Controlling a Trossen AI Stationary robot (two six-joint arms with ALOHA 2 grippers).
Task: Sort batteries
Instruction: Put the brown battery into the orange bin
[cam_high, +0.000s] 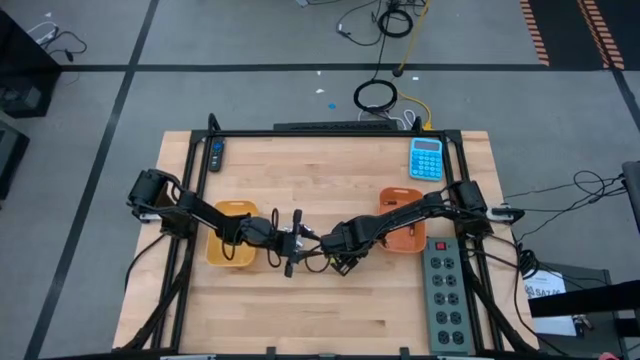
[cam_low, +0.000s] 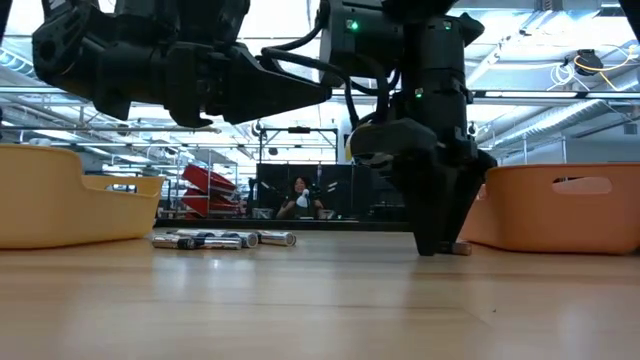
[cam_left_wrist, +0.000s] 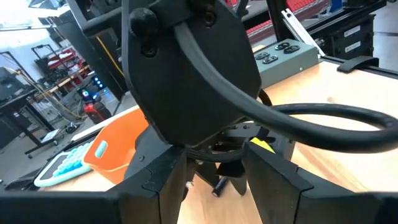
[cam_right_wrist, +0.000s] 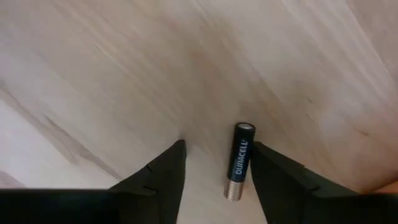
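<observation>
Crowding the batteries (cam_low: 222, 239), both arms' grippers (cam_right_wrist: 214, 165) meet.

Hidden behind the right arm (cam_left_wrist: 186, 74): most of the battery (cam_left_wrist: 219, 185), all but one end. Too small to count: batteries (cam_low: 222, 239) beside the yellow tray (cam_low: 60, 200).

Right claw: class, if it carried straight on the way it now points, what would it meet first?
Probably the dark battery lying between its open fingers, the right claw pointing down at the wooden table; how far off is unclear.
</observation>
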